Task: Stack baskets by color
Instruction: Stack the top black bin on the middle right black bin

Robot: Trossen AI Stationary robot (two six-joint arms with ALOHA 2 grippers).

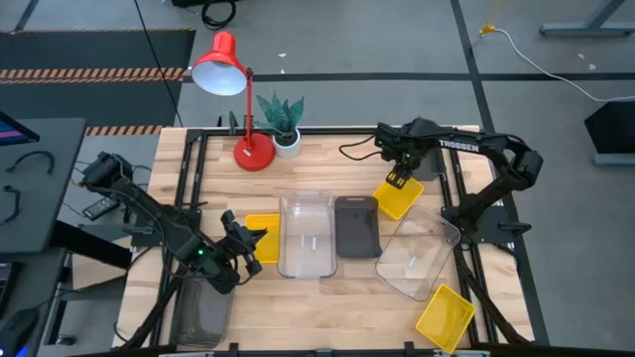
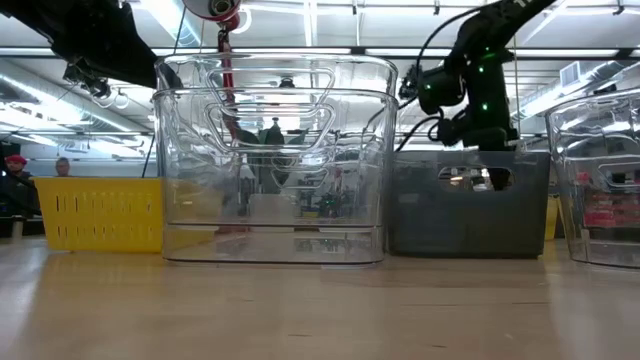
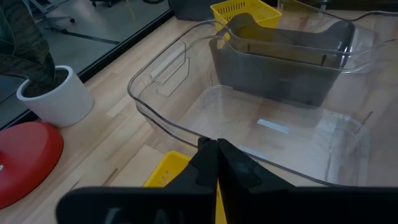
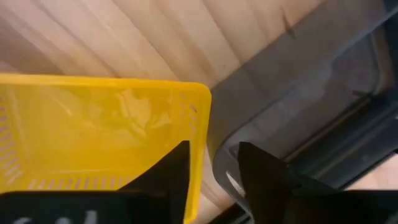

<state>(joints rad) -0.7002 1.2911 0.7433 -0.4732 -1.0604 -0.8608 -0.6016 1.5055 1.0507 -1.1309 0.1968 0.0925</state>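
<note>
The right gripper [image 1: 396, 179] hangs with jaws parted over the far rim of a small bright yellow slotted plastic basket [image 1: 399, 198] toward the worktop's [image 1: 327, 159] far right — its long axis angled. The left gripper [image 1: 241, 241] — pinched shut — sits by another yellow basket [image 1: 264, 236].

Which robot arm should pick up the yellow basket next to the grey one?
Probably the right: its open gripper hovers at that yellow basket. The shut left gripper sits far off by another yellow basket.
</note>
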